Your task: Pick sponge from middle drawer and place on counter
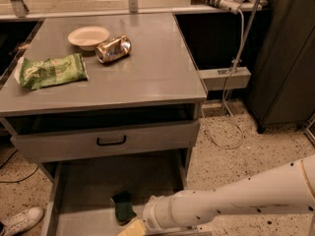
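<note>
Down at the bottom edge of the frame, just left of centre, sits the gripper (131,228). Only a yellowish tip of it shows, so whether it is open or closed, I cannot tell. It is low and right beside the sponge (123,206), which looks like a set-up for the grab, not a hold. Behind it the white arm (221,205) slants in from the lower right, reaching over the side of the middle drawer (83,181). The drawer is pulled out, so its gray floor is exposed from above and the sponge lies in plain reach at lower centre, dark face up. Above it, the drawer front with the black handle (110,140) is nearly shut. Higher up, the counter (152,73) waits as the drop spot. A green snack bag (51,71), a bowl (88,36) and a crushed can (113,48) crowd its upper left, so the right half looks the safer landing.
</note>
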Available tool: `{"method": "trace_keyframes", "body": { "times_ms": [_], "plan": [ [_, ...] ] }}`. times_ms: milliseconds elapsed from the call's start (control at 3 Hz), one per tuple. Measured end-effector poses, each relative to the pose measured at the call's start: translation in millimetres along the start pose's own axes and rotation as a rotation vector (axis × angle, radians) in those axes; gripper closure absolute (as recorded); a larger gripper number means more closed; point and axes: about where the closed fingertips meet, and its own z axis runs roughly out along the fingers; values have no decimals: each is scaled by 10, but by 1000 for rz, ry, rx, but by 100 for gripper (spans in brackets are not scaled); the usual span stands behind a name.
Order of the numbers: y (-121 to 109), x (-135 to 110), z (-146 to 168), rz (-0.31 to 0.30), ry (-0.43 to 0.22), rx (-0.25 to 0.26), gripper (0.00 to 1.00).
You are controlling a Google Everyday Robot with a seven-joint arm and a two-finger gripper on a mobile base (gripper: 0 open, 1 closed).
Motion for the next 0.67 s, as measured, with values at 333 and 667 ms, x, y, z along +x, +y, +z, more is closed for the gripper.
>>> {"method": "trace_keyframes", "body": {
  "times_ms": [333, 667],
  "plan": [
    [19, 10, 39, 1, -2, -9, 0],
    [70, -23, 255, 1, -30, -21, 0]
  ]
}}
